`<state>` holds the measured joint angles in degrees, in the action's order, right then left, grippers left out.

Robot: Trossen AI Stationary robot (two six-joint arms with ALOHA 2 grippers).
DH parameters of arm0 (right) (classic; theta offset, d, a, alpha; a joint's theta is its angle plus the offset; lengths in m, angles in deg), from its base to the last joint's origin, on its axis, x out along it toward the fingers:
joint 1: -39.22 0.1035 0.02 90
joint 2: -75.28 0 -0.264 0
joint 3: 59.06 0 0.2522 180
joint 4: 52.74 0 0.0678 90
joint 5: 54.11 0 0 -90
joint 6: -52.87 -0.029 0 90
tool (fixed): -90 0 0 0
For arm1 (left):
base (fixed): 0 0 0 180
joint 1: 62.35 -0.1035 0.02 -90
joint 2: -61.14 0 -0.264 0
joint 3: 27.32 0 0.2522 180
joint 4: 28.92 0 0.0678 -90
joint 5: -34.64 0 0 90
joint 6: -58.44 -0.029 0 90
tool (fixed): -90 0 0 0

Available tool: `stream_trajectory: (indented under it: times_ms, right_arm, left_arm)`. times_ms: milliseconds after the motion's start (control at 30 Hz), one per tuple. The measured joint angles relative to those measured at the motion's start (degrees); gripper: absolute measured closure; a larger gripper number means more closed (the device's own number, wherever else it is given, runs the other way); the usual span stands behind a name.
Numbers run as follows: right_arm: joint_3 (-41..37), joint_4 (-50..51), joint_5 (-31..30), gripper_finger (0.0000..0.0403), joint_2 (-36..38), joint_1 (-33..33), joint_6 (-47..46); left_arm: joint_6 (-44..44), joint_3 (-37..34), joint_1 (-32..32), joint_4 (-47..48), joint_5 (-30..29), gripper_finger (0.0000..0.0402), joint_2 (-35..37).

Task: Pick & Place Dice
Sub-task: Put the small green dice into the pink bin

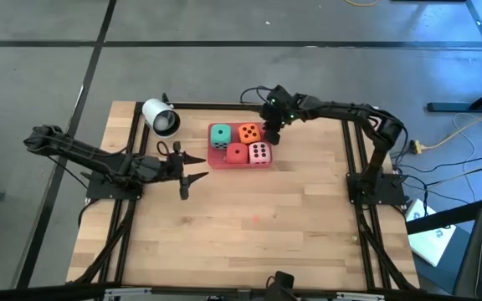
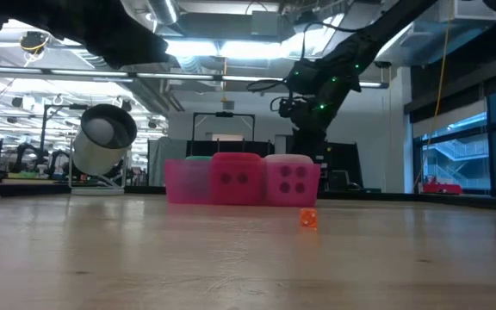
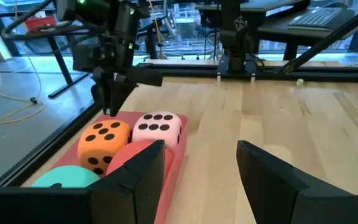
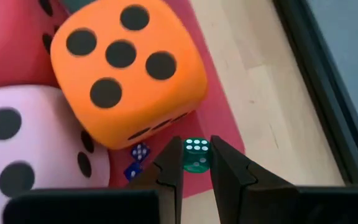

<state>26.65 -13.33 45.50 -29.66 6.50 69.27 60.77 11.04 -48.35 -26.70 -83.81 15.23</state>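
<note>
Closely, right end effector (image 4: 196, 163) nipping green die (image 4: 196, 154)

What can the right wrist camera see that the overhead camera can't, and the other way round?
Only the right wrist view shows a tiny green die between the right end effector fingertips, plus two tiny blue dice on the pink tray.

Only the high view shows the whole teal die, white cylinder and the waiting left end effector, open.

Both show the orange die, red die and pale pink die.
</note>
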Motion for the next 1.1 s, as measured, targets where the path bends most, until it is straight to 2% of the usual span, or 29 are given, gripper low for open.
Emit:
stream_trajectory:
  times_ms: [367,700,1100]
  right_arm:
    - [2.67,5.06,-2.12,0.0349,-2.10,2.01,2.68]
    - [2.67,5.08,-2.90,0.0348,-2.70,3.57,3.73]
    - [2.70,4.76,-3.04,0.0348,-5.10,3.60,3.78]
  left_arm:
    - [0.79,0.00,-1.99,-0.68,-0.31,0.0208,0.00]
    - [1.33,0.00,-4.44,-0.53,2.86,0.0208,0.00]
    - [1.62,0.00,-4.79,-0.29,3.02,0.0210,0.00]
